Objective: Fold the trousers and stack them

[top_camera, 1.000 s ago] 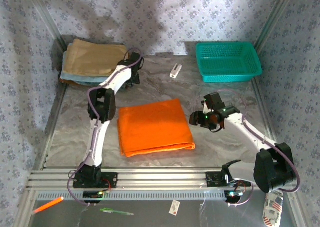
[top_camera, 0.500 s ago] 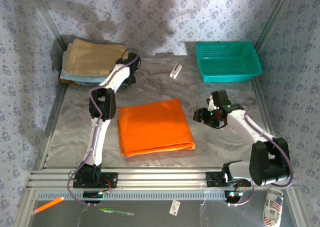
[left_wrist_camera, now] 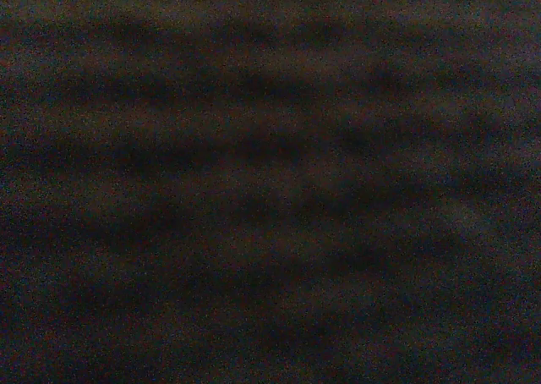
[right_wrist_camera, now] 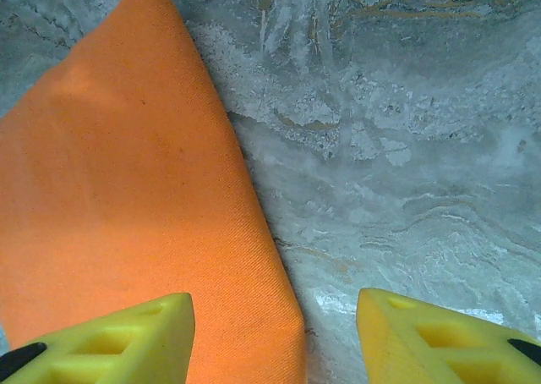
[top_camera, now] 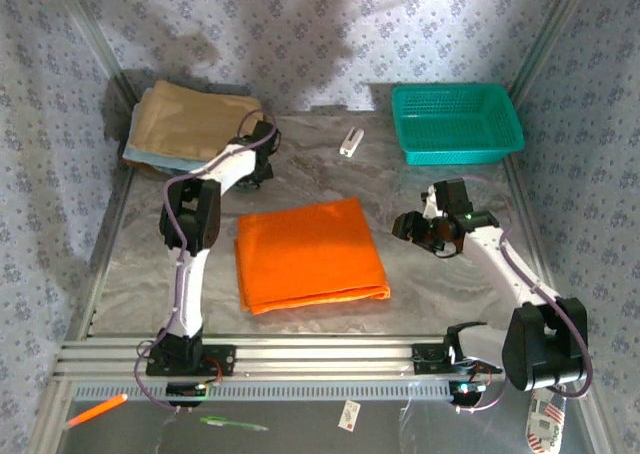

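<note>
Trousers [top_camera: 310, 254]: plain orange fine-weave fabric, folded into a smooth flat rectangle, mid-table [top_camera: 430, 289] on grey marbled surface; right gripper [right_wrist_camera: 275, 333], yellow jaws apart near its right edge; left gripper [top_camera: 257, 164], jaws closed, beside the tan folded cloth [top_camera: 190, 119].

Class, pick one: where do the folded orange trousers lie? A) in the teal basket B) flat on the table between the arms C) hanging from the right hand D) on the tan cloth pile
B: the trousers lie flat on the table, apart from the basket and the cloth pile.
</note>
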Robot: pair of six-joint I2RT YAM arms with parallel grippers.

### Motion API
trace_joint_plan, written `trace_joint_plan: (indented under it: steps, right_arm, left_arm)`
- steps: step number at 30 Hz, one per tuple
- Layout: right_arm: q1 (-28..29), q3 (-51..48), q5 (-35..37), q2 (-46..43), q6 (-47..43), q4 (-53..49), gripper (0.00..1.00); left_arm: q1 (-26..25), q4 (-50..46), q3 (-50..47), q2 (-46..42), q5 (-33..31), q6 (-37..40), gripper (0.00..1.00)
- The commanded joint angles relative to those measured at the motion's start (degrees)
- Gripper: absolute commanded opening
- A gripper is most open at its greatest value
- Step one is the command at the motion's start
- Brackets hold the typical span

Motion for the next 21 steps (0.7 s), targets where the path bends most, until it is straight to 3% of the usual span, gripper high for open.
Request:
trace_joint_plan:
  steps: [1, 8, 9, 11, 12, 14, 16, 17, 21]
  right_arm:
    - [-0.4, -1.4, -1.0, -2.2, 0.8, -1.7, 0.54]
    - [-0.3, -4.1, -0.3, -6.1, 1.0, -3.6, 0.56]
    - [-0.4, -4.3, -0.3, -6.2, 1.1, -3.7, 0.56]
    - [-0.2, -4.7, -0.6, -6.5, 1.1, -4.1, 0.58]
    - [-0.1, -4.8, -0.5, -6.8, 0.8, -4.3, 0.58]
    - [0.0, -5.1, -0.3, -7.2, 0.4, -4.6, 0.60]
    - [0.4, -5.1, -1.2, -6.9, 0.0, -4.0, 0.62]
    - [1.2, -4.8, -1.5, -6.4, 0.1, -3.4, 0.63]
    - [6.5, -2.7, 3.2, -2.4, -0.7, -2.5, 0.67]
  left_arm:
    - [-10.9, -0.1, -3.4, 0.7, 15.7, -8.5, 0.00]
    - [-15.0, 0.9, 4.8, 4.6, 19.9, -11.9, 0.00]
    - [-14.9, 1.1, 5.7, 4.6, 20.9, -11.0, 0.10]
    - [-14.9, 1.0, 6.8, 3.1, 22.3, -8.1, 0.42]
    - [-14.9, 1.4, 6.6, 1.7, 23.3, -6.6, 0.53]
    - [-15.0, 0.2, 6.0, -2.5, 23.2, -3.9, 0.70]
    - [-15.0, -0.3, 3.4, -8.1, 23.5, -2.0, 0.80]
    - [-15.0, 0.1, 0.7, -11.8, 23.4, -1.4, 0.96]
    - [-14.8, 3.3, -14.9, -28.3, 23.1, -1.8, 1.00]
